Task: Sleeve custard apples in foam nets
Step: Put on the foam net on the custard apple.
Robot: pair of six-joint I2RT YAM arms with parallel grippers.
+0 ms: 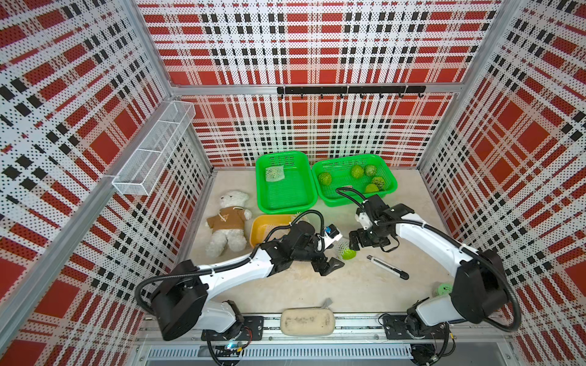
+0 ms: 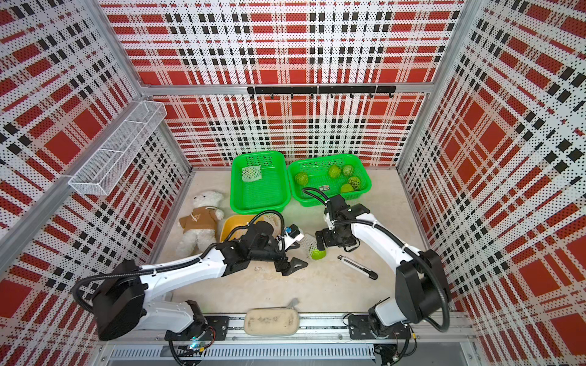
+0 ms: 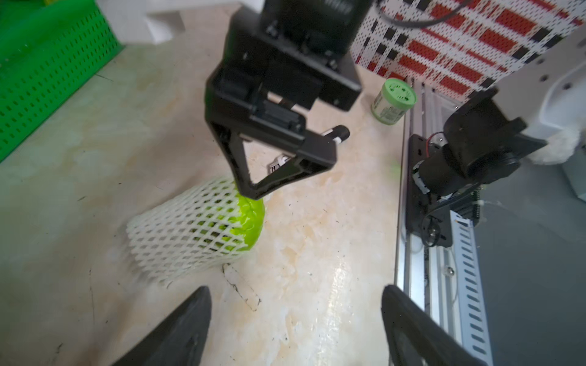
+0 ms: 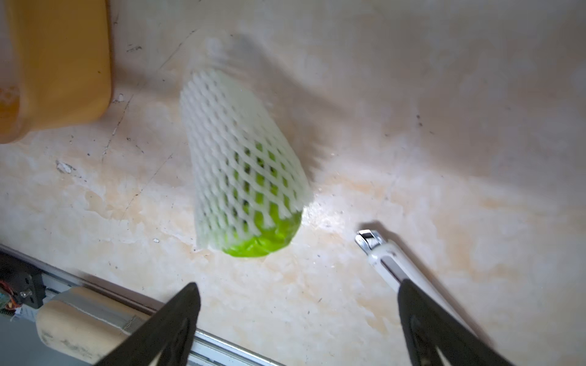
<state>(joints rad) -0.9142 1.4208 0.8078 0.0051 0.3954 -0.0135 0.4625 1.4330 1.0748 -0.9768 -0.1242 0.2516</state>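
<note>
both left gripper [image 3: 295, 290] and right gripper [image 4: 298, 284] gape wide, empty, near a green custard apple [image 4: 266, 244] partly inside a white foam mesh net [image 4: 234, 133].

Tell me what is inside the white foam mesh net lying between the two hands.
One bright green custard apple sits in the white foam mesh net, bulging out of one open end. Mesh covers most of its skin; the narrower far end looks empty.
</note>
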